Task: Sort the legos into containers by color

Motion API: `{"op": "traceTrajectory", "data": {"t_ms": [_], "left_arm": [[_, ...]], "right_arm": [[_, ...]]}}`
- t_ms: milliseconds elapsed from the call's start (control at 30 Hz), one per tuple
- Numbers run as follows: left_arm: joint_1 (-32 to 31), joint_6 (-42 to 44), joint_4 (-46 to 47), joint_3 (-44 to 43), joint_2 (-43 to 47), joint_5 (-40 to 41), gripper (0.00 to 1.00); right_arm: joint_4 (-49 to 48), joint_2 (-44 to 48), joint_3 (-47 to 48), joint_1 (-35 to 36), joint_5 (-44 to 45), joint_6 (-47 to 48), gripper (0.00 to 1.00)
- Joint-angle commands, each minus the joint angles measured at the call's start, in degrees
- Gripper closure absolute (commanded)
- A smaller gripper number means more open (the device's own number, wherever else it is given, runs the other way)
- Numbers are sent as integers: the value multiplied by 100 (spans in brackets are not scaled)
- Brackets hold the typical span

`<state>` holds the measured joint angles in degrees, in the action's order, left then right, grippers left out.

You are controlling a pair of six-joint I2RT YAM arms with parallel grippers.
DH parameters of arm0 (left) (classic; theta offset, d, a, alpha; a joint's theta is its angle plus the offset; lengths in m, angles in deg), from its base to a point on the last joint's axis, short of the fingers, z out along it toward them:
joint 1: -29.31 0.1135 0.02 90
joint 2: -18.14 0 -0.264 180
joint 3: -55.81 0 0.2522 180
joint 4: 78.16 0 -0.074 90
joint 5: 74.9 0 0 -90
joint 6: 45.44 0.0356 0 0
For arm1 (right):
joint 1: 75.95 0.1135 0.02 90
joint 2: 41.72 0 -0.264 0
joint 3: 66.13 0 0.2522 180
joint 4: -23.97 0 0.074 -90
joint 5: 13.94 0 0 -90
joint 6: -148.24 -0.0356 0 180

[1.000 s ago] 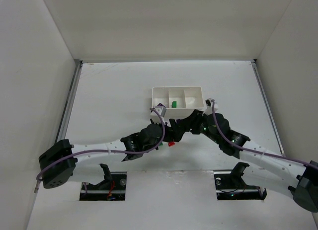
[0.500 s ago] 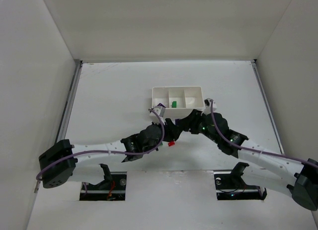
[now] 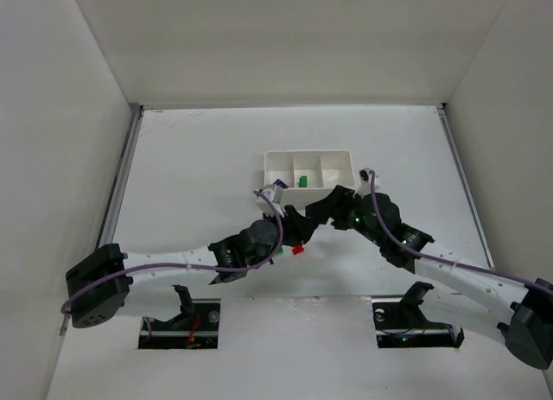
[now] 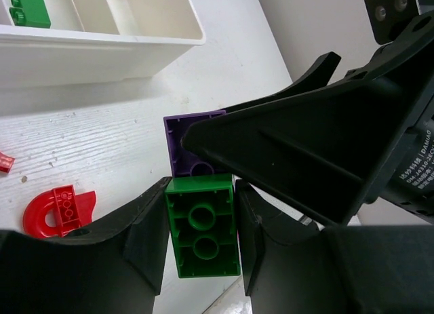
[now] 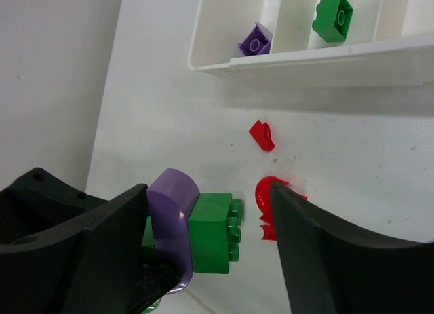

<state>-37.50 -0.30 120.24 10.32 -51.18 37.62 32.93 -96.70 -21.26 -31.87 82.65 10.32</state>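
My left gripper [image 4: 201,222] is shut on a green brick [image 4: 201,226], with a purple piece [image 4: 193,148] joined to its far end. In the right wrist view the purple piece [image 5: 173,216] and a green brick [image 5: 213,232] sit between the wide-open fingers of my right gripper [image 5: 207,253]; the purple touches the left finger. In the top view both grippers, left [image 3: 289,223] and right [image 3: 315,208], meet just in front of the white tray [image 3: 308,154]. The tray [image 5: 325,63] holds a purple brick [image 5: 254,39] in its left compartment and a green brick [image 5: 332,15] in the middle one.
A red arch piece [image 4: 57,211] and a small red piece [image 5: 261,135] lie on the table in front of the tray; the arch [image 5: 266,192] is partly hidden by my right finger. A red piece [image 3: 296,250] shows beside the left arm. White walls enclose the table.
Both grippers have stayed nearly in place, still close together. The left gripper has closed on the green brick. The red pieces have not moved.
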Motion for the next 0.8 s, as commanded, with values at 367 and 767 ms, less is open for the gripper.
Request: {"op": "traceTrajectory", "data": {"t_ms": [367, 767], "left_arm": [[901, -1506, 1853, 1194, 911, -889, 84], [1218, -2185, 2900, 1511, 753, -1356, 84]], "right_arm": [[-2242, 665, -720, -1028, -1843, -893, 7], [-4484, -530, -1081, -932, -2592, -1702, 24]]}}
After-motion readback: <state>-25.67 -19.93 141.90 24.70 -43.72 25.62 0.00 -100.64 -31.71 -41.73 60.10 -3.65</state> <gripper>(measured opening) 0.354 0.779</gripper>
